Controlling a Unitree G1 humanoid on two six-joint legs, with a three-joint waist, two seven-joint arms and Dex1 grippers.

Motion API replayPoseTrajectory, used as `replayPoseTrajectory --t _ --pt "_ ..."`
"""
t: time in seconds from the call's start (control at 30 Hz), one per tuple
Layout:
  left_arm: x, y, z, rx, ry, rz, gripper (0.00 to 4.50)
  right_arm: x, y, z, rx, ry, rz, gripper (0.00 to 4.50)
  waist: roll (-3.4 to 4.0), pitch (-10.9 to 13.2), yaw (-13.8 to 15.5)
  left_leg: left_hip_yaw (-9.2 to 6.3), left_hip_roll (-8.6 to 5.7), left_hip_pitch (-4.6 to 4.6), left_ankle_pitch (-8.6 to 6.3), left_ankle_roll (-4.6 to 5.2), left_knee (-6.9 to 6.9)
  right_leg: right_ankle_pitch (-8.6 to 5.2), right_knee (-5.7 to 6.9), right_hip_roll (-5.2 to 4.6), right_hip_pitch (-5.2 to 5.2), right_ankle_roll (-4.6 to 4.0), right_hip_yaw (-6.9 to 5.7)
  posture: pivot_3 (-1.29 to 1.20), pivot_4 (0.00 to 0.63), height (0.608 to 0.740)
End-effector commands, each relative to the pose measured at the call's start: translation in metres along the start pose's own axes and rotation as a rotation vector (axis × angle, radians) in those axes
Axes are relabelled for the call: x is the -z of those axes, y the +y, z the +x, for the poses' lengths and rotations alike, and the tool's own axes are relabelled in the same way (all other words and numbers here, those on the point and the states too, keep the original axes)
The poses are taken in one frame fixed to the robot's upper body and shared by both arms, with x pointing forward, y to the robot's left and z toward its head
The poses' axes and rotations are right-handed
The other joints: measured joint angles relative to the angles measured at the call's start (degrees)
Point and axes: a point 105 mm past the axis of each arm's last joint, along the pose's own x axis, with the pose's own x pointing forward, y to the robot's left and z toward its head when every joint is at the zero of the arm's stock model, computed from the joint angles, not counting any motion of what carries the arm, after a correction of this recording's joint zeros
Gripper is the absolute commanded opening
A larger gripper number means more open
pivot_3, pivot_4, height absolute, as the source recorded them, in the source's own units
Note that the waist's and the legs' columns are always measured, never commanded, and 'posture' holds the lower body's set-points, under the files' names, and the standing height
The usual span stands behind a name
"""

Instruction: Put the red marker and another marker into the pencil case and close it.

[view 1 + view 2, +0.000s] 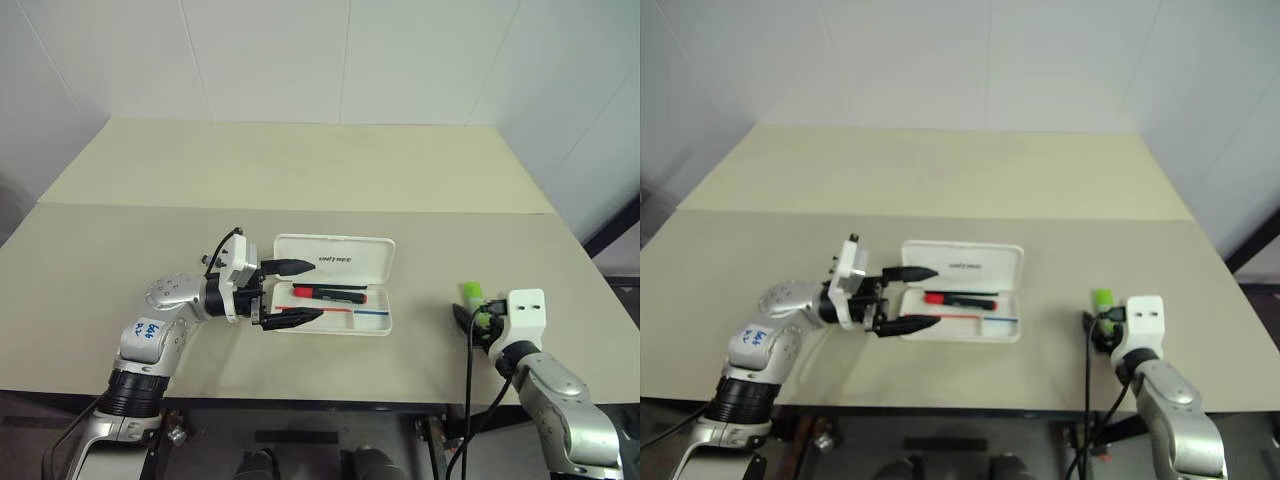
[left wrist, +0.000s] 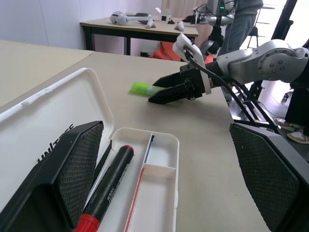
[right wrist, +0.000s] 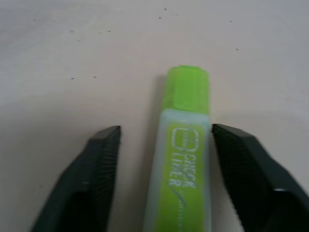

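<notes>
Lime-green highlighter (image 3: 181,159) lies on table (image 1: 300,180) between right gripper's (image 3: 164,174) part-open fingers, long axis along them, one finger touching; pencil case (image 1: 335,285) with red marker (image 1: 330,294) sits well left, by wide-open left gripper (image 1: 292,293).

Bright even overhead light, soft shadows; right wrist view close-up slightly blurred

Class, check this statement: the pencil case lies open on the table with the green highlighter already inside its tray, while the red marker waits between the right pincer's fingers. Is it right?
Not quite: the two markers are swapped. The left eye view shows the red marker in the open pencil case, and the right wrist view shows the green highlighter on the table between the right pincer fingers.
</notes>
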Motion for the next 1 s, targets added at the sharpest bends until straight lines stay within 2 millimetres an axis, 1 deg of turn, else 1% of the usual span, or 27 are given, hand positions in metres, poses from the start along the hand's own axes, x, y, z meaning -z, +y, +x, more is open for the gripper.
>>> replayPoseTrajectory --t 0.03,0.07,0.1,0.2,0.3,0.37,0.43,0.47,0.53,0.6,0.67,0.8,0.93,1.0 --pt "-0.012 -0.001 0.000 0.012 -0.040 0.043 4.50 -0.007 -0.006 -0.002 0.033 -0.017 -0.036 1.72 0.00 0.00 -0.01 0.01 0.00 0.00 -0.01 0.01 0.00 0.00 -0.02 -0.01 0.00 0.00 0.01 0.00 0.150 0.740" --pt "-0.013 -0.001 -0.001 0.011 -0.041 0.043 4.50 -0.008 -0.007 -0.002 0.033 -0.022 -0.038 1.35 0.00 0.00 -0.01 0.03 0.00 0.00 -0.01 0.02 0.00 0.00 -0.02 -0.01 0.00 0.01 0.02 0.00 0.150 0.740" --pt "-0.013 0.000 -0.001 0.010 -0.042 0.043 4.50 -0.011 -0.007 -0.002 0.031 -0.033 -0.042 1.10 0.00 0.00 0.00 0.04 0.00 0.00 -0.01 0.02 0.00 0.01 -0.03 -0.01 0.00 0.01 0.03 0.00 0.150 0.740" --pt "-0.013 0.000 -0.003 0.010 -0.042 0.041 4.50 -0.020 -0.006 -0.002 0.016 -0.066 -0.050 1.12 0.00 0.00 -0.01 0.06 0.00 0.00 -0.01 0.02 0.01 0.01 -0.04 -0.01 0.00 0.02 0.05 0.00 0.150 0.740" --pt "-0.012 0.001 -0.007 0.015 -0.038 0.034 4.50 -0.039 0.001 -0.002 -0.033 -0.132 -0.088 1.12 0.00 0.00 -0.02 0.08 0.00 0.00 -0.01 0.02 0.00 0.01 -0.06 -0.02 0.00 0.02 0.06 0.00 0.150 0.740" --pt "-0.011 0.003 -0.010 0.014 -0.030 0.031 4.50 -0.056 0.011 -0.002 -0.097 -0.184 -0.123 1.12 0.00 0.00 -0.30 0.16 0.00 0.00 -0.03 0.04 -0.01 0.01 -0.06 -0.01 -0.04 0.02 0.11 0.00 0.150 0.740" --pt "-0.009 0.006 -0.013 0.008 -0.020 0.034 4.50 -0.068 0.023 -0.003 -0.170 -0.222 -0.158 1.12 0.00 0.00 -0.46 0.18 0.01 0.01 -0.03 0.05 -0.05 0.01 -0.06 0.00 -0.07 0.02 0.13 0.00 0.150 0.740" --pt "-0.009 0.006 -0.014 0.006 -0.017 0.036 4.50 -0.072 0.026 -0.003 -0.196 -0.232 -0.171 1.12 0.00 0.00 -0.51 0.18 0.04 0.01 -0.03 0.05 -0.06 0.01 -0.06 0.02 -0.09 0.02 0.13 0.00 0.150 0.740" --pt "-0.009 0.008 -0.016 -0.004 -0.013 0.043 4.50 -0.080 0.043 -0.007 -0.290 -0.256 -0.214 1.12 0.00 0.00 -0.44 0.16 0.04 -0.01 -0.03 0.05 -0.10 0.00 -0.05 0.02 -0.11 0.01 0.11 0.00 0.150 0.740" --pt "-0.010 0.009 -0.018 -0.017 -0.013 0.046 4.50 -0.086 0.056 -0.011 -0.370 -0.267 -0.244 1.12 0.00 0.00 -0.31 0.16 0.04 -0.02 -0.08 0.06 -0.10 0.00 -0.09 0.02 -0.11 0.02 0.11 0.00 0.150 0.740" --pt "-0.010 0.010 -0.020 -0.029 -0.011 0.051 4.50 -0.090 0.065 -0.014 -0.417 -0.273 -0.261 1.12 0.00 0.01 -0.17 0.16 0.04 -0.04 -0.12 0.07 -0.11 -0.01 -0.15 0.01 -0.11 0.02 0.11 0.00 0.150 0.740" --pt "-0.012 0.017 -0.028 -0.085 -0.015 0.072 4.50 -0.103 0.097 -0.027 -0.626 -0.295 -0.345 1.12 -0.01 0.01 -0.15 0.20 0.04 -0.07 -0.15 0.08 -0.09 0.00 -0.20 -0.02 -0.11 0.04 0.14 0.00 0.150 0.740" --pt "-0.014 0.019 -0.034 -0.104 -0.032 0.082 4.50 -0.113 0.117 -0.040 -0.798 -0.310 -0.379 1.12 -0.01 0.01 -0.07 0.18 0.06 -0.05 -0.15 0.08 -0.09 0.00 -0.19 -0.01 -0.10 0.03 0.09 0.00 0.150 0.740" --pt "-0.014 0.019 -0.037 -0.109 -0.028 0.082 4.50 -0.114 0.125 -0.046 -0.871 -0.300 -0.404 1.12 -0.02 0.02 -0.02 0.18 0.06 -0.07 -0.15 0.08 -0.09 -0.01 -0.22 -0.02 -0.10 0.03 0.10 0.00 0.150 0.740"
